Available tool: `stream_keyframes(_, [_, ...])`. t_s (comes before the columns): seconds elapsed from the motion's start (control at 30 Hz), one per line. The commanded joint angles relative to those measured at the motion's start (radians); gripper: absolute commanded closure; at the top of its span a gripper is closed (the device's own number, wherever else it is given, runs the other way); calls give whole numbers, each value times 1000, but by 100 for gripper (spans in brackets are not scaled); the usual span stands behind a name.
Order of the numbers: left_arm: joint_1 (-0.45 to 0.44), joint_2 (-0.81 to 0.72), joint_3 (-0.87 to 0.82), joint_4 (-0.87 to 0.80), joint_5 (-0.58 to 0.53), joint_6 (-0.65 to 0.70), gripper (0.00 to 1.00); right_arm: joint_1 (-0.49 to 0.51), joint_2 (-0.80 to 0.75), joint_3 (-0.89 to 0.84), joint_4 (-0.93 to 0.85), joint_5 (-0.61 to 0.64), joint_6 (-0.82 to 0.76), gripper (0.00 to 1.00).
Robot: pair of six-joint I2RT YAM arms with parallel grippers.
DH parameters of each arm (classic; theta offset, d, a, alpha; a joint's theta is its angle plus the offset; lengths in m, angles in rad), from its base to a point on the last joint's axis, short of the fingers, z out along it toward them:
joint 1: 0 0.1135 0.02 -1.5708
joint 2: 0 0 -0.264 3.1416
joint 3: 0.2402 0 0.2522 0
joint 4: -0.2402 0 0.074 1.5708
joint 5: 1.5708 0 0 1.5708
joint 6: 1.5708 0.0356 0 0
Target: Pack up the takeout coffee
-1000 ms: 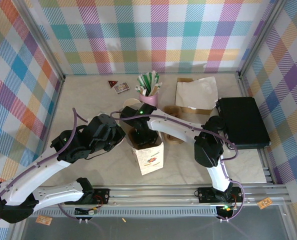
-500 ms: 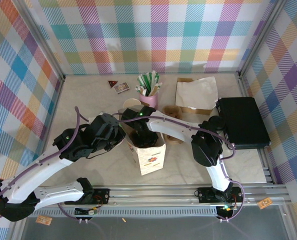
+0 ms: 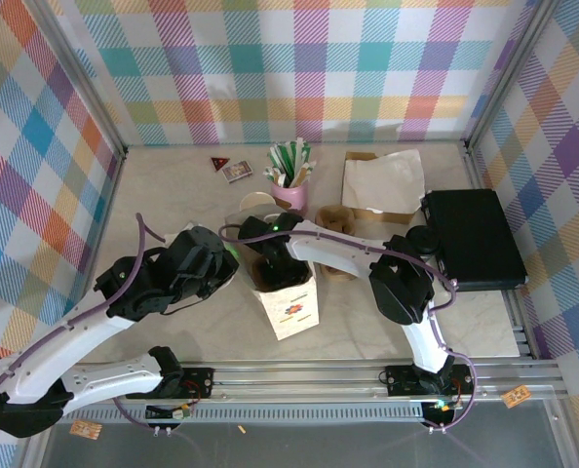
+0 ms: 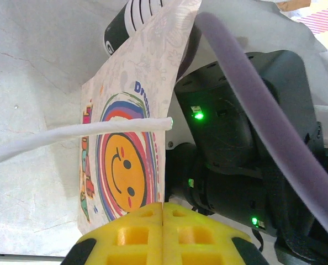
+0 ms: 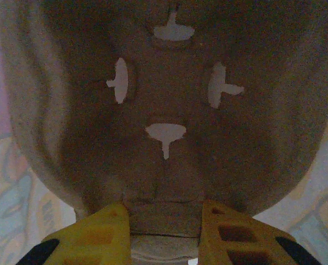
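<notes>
Deep inside paper bag [image 3: 291,310], right claw [image 5: 164,212] grasping pulp carrier [image 5: 164,83], left arm [image 3: 75,331] outstretched, left claw [image 4: 163,208] pinching bag rim

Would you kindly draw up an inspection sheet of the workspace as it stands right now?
Surface: table under a cream, slightly creased covering.
Job's things: printed paper bag upright with its top open; brown pulp carrier inside it.
Clutter: pink cup of stirrers, stacked paper cups, two small packets, paper sheets, black case, all behind or right of the bag.
Grippers: left gripper shut on the bag's edge; right gripper down inside the bag, shut on the carrier's near rim.
Cables: purple cable loops along each arm; no snag seen.
Surroundings: plaid walls on three sides; metal rail at the near edge.
</notes>
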Motion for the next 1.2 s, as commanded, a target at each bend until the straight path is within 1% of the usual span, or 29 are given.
stream_keyframes(0.0, [-10, -11, 12, -23, -7, -4, 100, -8, 14, -27, 9, 20, -6, 81])
stream_keyframes(0.67, [-10, -4, 66, -46, -6, -8, 100, -6, -3, -115, 86, 28, -2, 80])
stream_keyframes(1.0, [-10, -10, 71, -68, -2, -22, 100, -7, -4, -113, 94, 33, -3, 78])
stream_keyframes(1.1, [-10, -14, 58, -74, -4, -30, 100, -7, -5, -98, 77, 23, 0, 75])
stream_keyframes(1.17, [-10, -18, 50, -79, -4, -37, 100, -7, -10, -81, 54, 23, 4, 70])
